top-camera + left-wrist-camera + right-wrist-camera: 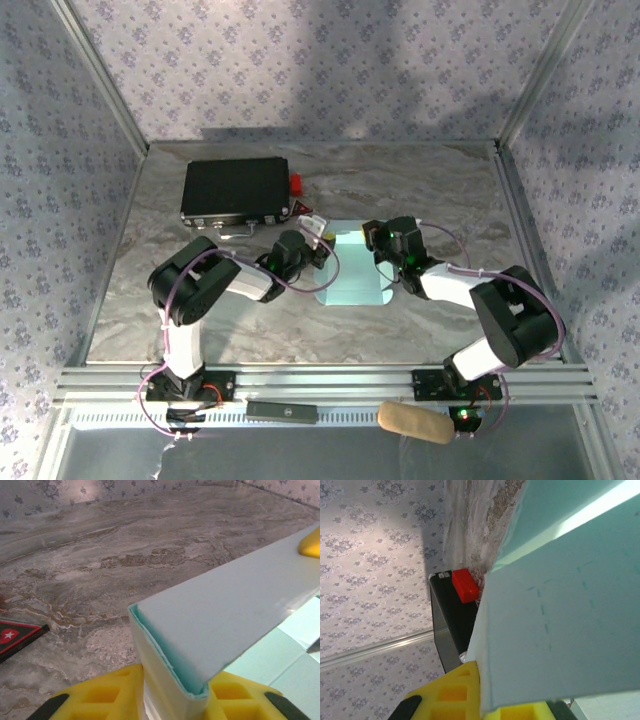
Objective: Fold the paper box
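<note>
The paper box is pale light-blue card lying in the middle of the table, with its back flap raised. At its left edge, my left gripper has a folded-up flap of the paper box between its yellow fingers, which are closing on it. My right gripper is at the box's right edge. In the right wrist view a sheet of the paper box with dashed fold lines is pinched in that gripper.
A black case with a red part lies at the back left, close behind the left gripper; it is the same black case that stands behind the card. Metal frame rails run along the near edge, with a tan roll there.
</note>
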